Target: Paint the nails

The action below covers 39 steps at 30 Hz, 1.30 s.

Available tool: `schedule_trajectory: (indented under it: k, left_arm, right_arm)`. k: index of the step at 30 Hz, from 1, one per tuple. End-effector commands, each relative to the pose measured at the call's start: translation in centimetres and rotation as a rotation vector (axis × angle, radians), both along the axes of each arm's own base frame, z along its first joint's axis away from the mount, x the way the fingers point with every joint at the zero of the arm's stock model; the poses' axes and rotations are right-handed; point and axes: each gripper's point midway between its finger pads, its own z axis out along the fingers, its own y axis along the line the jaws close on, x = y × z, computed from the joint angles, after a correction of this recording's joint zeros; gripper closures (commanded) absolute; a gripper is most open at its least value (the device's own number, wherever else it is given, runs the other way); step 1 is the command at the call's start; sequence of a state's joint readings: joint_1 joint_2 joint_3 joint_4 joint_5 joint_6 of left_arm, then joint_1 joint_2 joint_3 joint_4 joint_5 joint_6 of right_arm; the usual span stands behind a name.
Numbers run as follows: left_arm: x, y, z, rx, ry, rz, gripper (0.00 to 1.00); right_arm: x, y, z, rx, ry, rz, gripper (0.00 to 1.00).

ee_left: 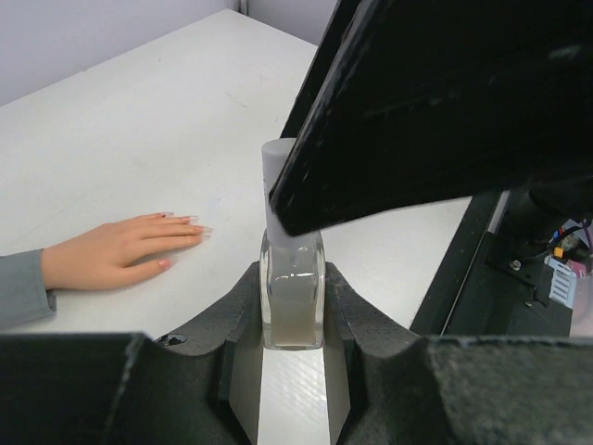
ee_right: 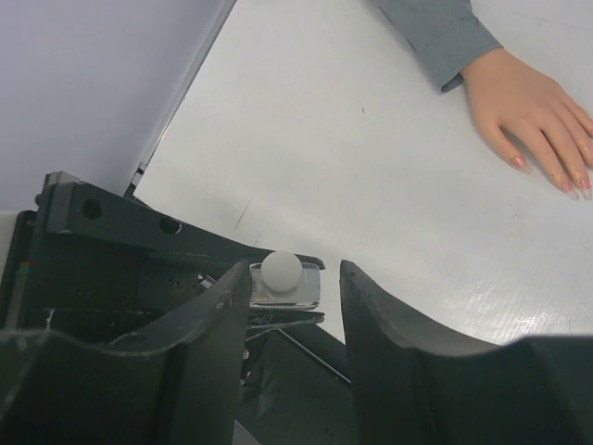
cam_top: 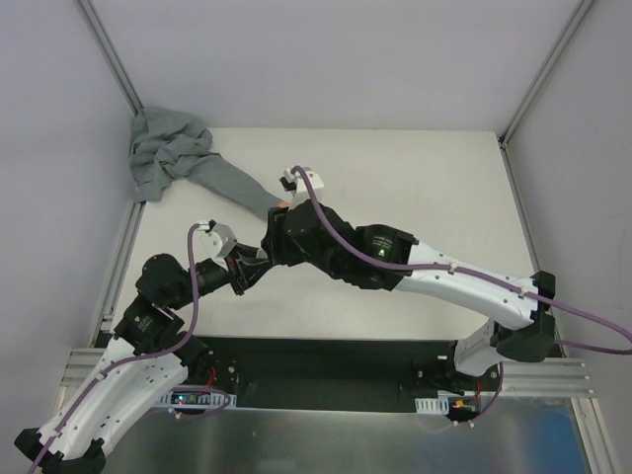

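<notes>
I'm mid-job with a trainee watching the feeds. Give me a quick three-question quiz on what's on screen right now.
1. True or false: the left hand is shut on the bottle.
2. Multiple choice: the fake hand lies A) palm down on the table; B) upright on its wrist; C) inside the right hand.
3. Fill in: in the right wrist view, the bottle's white cap shows between the right hand's open ____.

Key: 1 true; 2 A; 3 fingers.
</notes>
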<state>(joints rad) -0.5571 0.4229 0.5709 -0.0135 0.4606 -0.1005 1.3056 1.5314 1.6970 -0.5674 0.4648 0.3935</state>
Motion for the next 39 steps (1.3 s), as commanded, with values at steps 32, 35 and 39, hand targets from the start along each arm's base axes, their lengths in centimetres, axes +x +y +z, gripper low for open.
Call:
schedule_trajectory:
  k: [32, 35, 39]
  left_arm:
    - [-7.5, -1.5, 6.8, -0.146, -0.091, -0.365, 1.00]
    - [-5.1, -1.0, 5.8, -0.102, -0.106, -0.234, 1.00]
    - [-3.9, -0.3, 5.6, -0.078, -0.137, -0.154, 1.00]
  right_arm:
    - [-3.4, -2.2, 1.5, 0.280, -0.055, 0.515, 0.46]
    - [-1.3, -3.4, 0.5, 0.260, 0.039, 0.272, 0.35]
    - [-0.6, -3.9, 1.7, 0.214, 0.051, 0.150, 0.33]
